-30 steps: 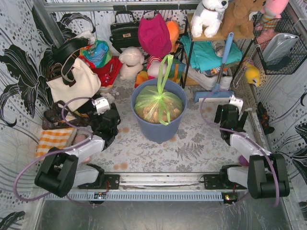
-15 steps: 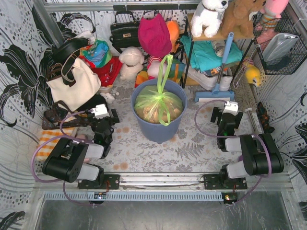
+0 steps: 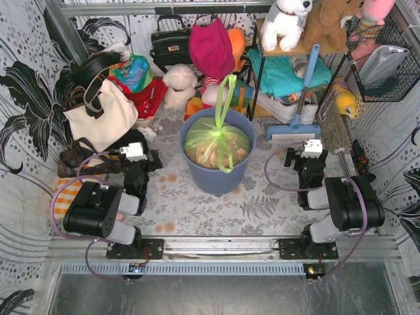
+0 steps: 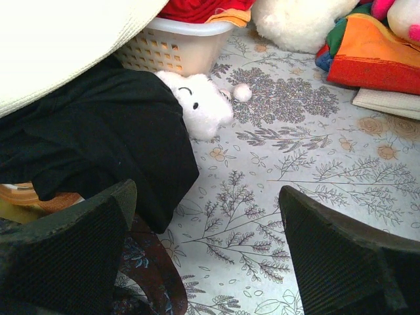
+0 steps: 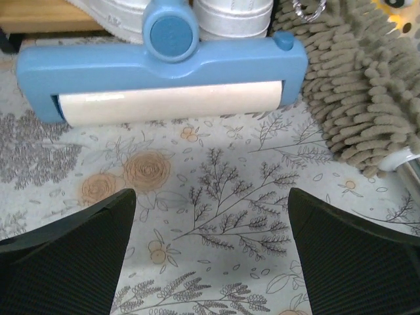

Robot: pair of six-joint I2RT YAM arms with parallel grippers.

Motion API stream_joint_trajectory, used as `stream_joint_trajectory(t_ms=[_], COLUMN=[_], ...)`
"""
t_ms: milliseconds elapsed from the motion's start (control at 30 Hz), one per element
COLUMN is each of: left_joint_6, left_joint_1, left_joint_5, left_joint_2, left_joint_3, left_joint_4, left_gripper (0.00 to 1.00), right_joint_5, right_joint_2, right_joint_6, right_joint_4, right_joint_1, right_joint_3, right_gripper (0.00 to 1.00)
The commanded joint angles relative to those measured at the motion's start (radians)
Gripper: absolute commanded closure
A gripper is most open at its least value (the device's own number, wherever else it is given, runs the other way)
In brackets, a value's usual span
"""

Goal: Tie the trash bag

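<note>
The trash bag [image 3: 217, 145], thin light-green plastic with brown paper showing through, sits in a round blue-grey bin [image 3: 216, 174] at the middle of the floor. Its knotted top and a long loop [image 3: 226, 92] stand up above it. My left gripper [image 3: 139, 149] is low to the left of the bin and apart from it. In the left wrist view the left gripper [image 4: 207, 252] is open over bare patterned floor. My right gripper [image 3: 307, 156] is low to the right of the bin. In the right wrist view the right gripper [image 5: 210, 246] is open with nothing between its fingers.
A cream tote bag [image 3: 102, 115] and black cloth [image 4: 98, 144] lie by the left gripper, with a small white plush [image 4: 200, 105] and a basket [image 4: 174, 42] beyond. A blue roller head [image 5: 161, 65] and a grey mop head [image 5: 364, 85] lie ahead of the right gripper. Toys and shelves crowd the back.
Both arms have moved a little. Their grippers have shifted slightly and stay open. The bag has not moved.
</note>
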State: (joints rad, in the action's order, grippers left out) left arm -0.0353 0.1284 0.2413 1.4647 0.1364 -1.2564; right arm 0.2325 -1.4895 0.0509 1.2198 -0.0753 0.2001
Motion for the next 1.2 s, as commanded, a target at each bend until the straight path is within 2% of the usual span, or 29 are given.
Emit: stream_joint_trajectory(t_ms=[0, 267, 1167], left_joint_6=[-0.019, -0.032, -0.043], left_joint_1=[-0.009, -0.012, -0.038], left_joint_5=[-0.008, -0.002, -0.035], left_joint_2=[0.005, 0.004, 0.006], left_joint_3=[0.035, 0.048, 0.072], left_joint_4=[-0.038, -0.011, 0.033], left_gripper=[0.02, 0.02, 0.02], right_joint_5=[-0.095, -0.019, -0.028], right_joint_2=[-0.042, -0.057, -0.055], right_joint_6=[0.033, 0.023, 0.017], right_joint_4=[0.133, 0.154, 0.131], right_joint_1=[0.012, 0.012, 0.012], right_joint_3=[-0.042, -0.034, -0.025], right_gripper=[0.03, 0.03, 0.03])
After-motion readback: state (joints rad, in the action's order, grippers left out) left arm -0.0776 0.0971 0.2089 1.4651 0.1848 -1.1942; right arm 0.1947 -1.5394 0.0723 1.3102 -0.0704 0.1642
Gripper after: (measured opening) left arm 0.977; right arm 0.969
